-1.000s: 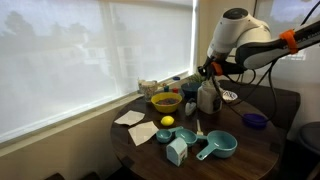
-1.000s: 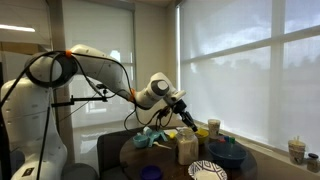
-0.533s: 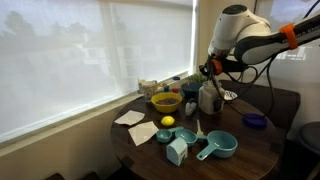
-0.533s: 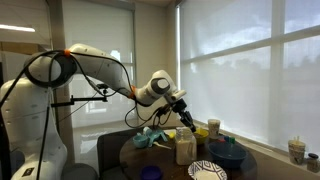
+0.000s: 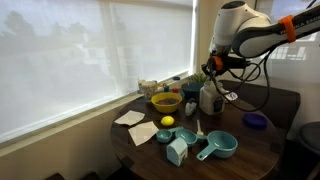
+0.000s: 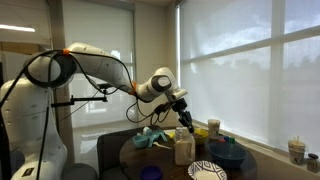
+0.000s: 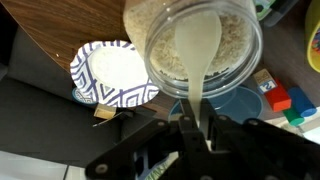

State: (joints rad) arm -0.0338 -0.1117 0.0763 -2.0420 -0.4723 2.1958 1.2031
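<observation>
My gripper is shut on the handle of a white spoon. The spoon's bowl hangs in or just above the mouth of a clear jar holding pale grains; I cannot tell which. In both exterior views the gripper hovers right above the jar on the round dark table.
A blue-and-white patterned dish and a blue bowl sit beside the jar. A yellow bowl, lemon, teal measuring cups, teal carton, napkins and purple bowl share the table. A window is behind.
The arm and gripper have shifted slightly above the jar with the spoon still in the jaws. The jar has shifted slightly; nothing else on the table has moved.
</observation>
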